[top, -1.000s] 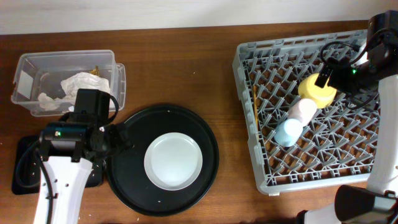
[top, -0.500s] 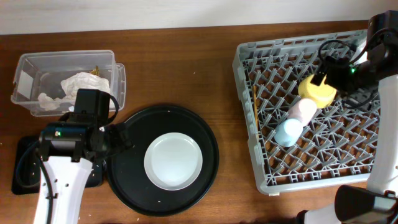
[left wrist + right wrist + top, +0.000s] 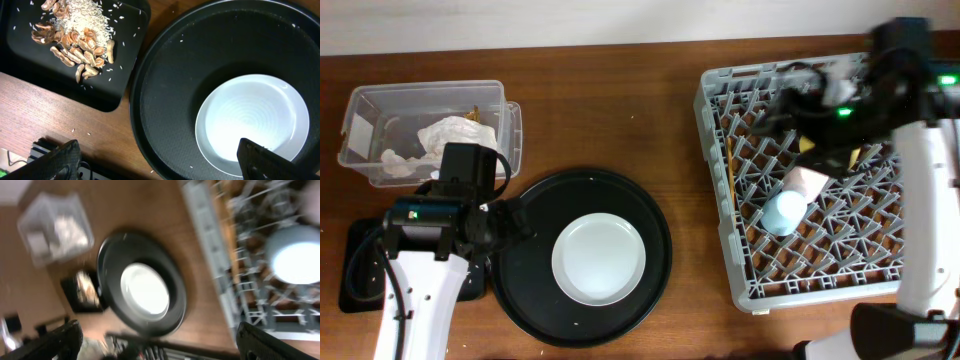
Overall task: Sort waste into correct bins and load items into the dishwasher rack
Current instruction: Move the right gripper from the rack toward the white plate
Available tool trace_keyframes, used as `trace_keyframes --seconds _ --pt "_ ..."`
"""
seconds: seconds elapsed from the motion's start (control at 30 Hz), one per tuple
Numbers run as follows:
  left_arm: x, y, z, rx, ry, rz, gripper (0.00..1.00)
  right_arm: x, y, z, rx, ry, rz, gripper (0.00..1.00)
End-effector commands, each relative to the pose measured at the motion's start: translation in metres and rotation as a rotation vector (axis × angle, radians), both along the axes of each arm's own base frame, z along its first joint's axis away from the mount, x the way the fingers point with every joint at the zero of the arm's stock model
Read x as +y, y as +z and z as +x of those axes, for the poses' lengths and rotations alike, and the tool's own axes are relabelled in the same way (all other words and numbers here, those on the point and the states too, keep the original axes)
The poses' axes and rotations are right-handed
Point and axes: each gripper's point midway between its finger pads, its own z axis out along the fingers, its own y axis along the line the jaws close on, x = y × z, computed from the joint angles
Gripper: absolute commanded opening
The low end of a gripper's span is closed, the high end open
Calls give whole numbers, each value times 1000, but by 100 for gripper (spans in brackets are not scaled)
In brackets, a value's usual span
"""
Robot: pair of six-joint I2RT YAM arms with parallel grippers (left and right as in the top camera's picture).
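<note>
The grey plate lies on the round black tray, also in the left wrist view. My left gripper is open and empty, high over the tray's left rim. Beige-brown food scraps lie in the shallow black tray. The white napkin sits in the clear box. My right gripper, blurred, is open and empty over the dishwasher rack. It holds the pink bowl, the blue bowl and chopsticks. The yellow bowl is mostly hidden.
The shallow black tray lies mostly under my left arm at the table's left front. Bare wooden table separates the round tray from the rack. The blurred right wrist view shows the plate, the clear box and the rack.
My right arm has swung left across the rack, away from the yellow bowl, and now covers most of it. The left arm has not moved.
</note>
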Motion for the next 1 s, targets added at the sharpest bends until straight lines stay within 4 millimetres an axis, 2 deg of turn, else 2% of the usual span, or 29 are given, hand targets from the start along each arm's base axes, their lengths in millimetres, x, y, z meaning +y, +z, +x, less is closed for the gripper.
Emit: trace_keyframes --seconds 0.0,0.07,0.17,0.2,0.27,0.33,0.4,0.5,0.6,0.7,0.8,0.9,0.93,0.97 --pt "0 5 0 -19 11 -8 99 57 -3 -12 -28 188 -28 99" --pt "0 5 0 -19 11 -8 99 97 -5 -16 -97 312 -67 99" --pt "0 5 0 -19 11 -8 99 139 0 -20 -198 430 -66 99" --pt "0 5 0 -19 11 -8 99 148 3 -19 -231 449 -59 99" --pt "0 5 0 -19 11 -8 99 156 5 -16 -272 465 -75 99" --pt "0 5 0 -19 11 -8 99 152 0 -11 -294 454 -153 99" --pt "0 5 0 -19 11 -8 99 148 -7 -10 -293 447 -212 99" --pt "0 5 0 -19 11 -8 99 153 -23 -15 -256 473 -236 99" --pt "0 5 0 -19 11 -8 99 159 -52 -22 -193 508 -258 99" --pt "0 5 0 -19 11 -8 99 168 -102 -32 -105 556 -288 99" --pt "0 5 0 -19 11 -8 99 169 -139 -38 -46 568 -306 100" --pt "0 5 0 -19 11 -8 99 166 -177 -43 20 522 -316 77" --pt "0 5 0 -19 11 -8 99 165 -188 -45 38 505 -318 61" --pt "0 5 0 -19 11 -8 99 163 -198 -47 52 491 -319 54"
